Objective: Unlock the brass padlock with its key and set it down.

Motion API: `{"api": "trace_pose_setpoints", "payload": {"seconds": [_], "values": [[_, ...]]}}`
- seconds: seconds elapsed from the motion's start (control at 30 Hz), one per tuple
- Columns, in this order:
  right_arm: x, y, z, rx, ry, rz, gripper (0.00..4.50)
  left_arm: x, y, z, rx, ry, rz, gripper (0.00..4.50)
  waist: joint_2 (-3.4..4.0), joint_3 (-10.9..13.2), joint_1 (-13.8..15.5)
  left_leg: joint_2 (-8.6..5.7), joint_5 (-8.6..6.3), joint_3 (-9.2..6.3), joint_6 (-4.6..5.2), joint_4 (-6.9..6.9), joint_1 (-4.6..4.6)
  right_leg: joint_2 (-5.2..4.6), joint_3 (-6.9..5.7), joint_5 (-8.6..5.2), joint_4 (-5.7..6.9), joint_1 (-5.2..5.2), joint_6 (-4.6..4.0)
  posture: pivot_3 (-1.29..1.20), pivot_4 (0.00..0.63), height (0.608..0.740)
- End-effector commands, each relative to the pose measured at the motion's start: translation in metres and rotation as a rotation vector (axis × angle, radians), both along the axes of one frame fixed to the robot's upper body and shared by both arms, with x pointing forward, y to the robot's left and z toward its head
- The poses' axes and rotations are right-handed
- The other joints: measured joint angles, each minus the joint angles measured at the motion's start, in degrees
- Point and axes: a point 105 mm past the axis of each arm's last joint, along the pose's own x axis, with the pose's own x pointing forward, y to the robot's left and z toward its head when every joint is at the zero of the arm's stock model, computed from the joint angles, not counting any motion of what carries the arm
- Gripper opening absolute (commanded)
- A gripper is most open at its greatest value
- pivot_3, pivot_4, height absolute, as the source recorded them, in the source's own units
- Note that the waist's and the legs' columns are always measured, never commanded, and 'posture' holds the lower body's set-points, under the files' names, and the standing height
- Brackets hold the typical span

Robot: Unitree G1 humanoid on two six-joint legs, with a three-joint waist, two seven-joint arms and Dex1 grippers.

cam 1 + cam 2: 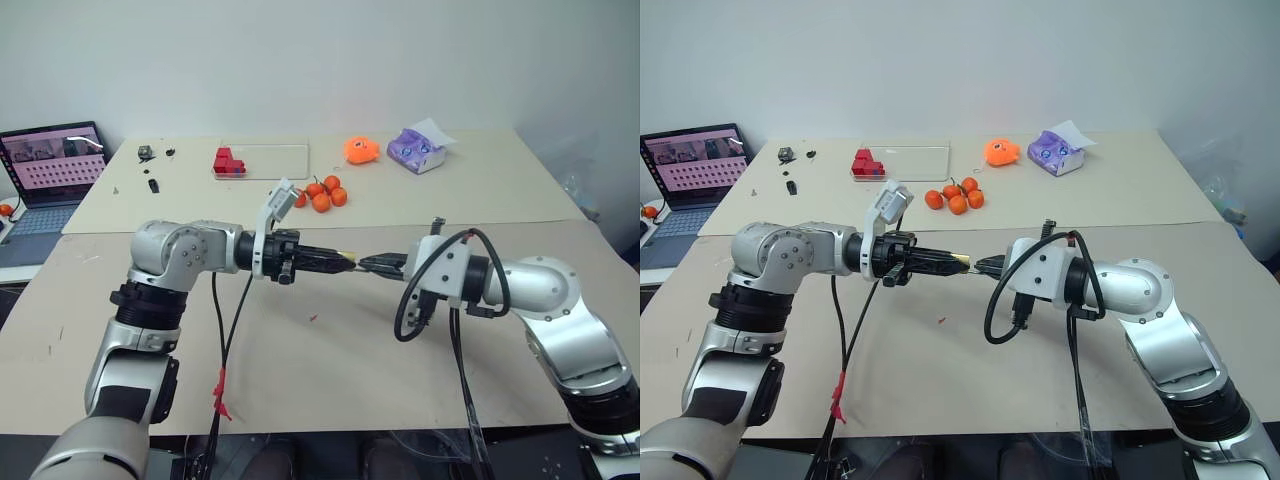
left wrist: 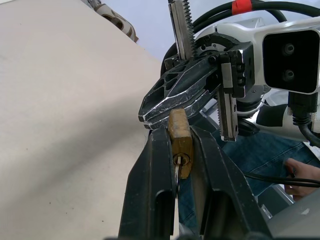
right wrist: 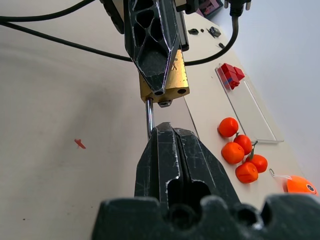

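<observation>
Brass padlock (image 2: 180, 142) clamped in left jaws, shackle in right's.

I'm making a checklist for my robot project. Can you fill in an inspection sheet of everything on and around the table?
Surface: beige tabletop, a tiny red speck on it.
Job's things: small brass padlock pinched in the left hand, above the table; thin silvery key in its keyhole; silver shackle held by the right hand.
Clutter: orange fruits, red blocks, clear sheet, orange toy, purple tissue pack, small dark bits.
Hands: both shut.
Cables: black cables hang off both wrists.
Surroundings: open laptop, white wall.
</observation>
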Motion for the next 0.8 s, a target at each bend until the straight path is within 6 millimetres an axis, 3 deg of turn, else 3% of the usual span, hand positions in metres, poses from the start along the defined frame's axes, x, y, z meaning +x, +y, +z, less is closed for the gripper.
{"api": "trace_pose_setpoints", "payload": {"seconds": [0.03,0.3,0.8], "values": [[-0.003,0.008,0.004,0.000,-0.035,0.054,0.05,-0.004,0.001,0.022,-0.043,-0.071,-0.023,0.02,0.00,0.0,0.0,0.00,0.00,0.00,0.00,0.00,0.00,0.00,0.00,0.00,0.00,0.00,0.00,0.00,0.150,0.740],[-0.011,0.011,-0.002,0.010,0.023,0.100,0.05,-0.003,0.001,0.022,-0.039,-0.080,-0.020,0.02,0.00,0.0,0.0,0.00,0.00,0.00,0.00,0.01,0.00,-0.01,0.00,0.00,0.00,0.00,0.00,0.00,0.150,0.740],[-0.027,-0.006,-0.017,-0.018,0.281,0.094,0.05,-0.001,-0.003,0.018,-0.040,-0.093,-0.037,0.02,-0.02,0.0,0.0,0.03,0.00,0.00,0.01,0.01,-0.01,0.00,-0.02,0.00,-0.02,0.01,0.00,0.00,0.150,0.740]]}}
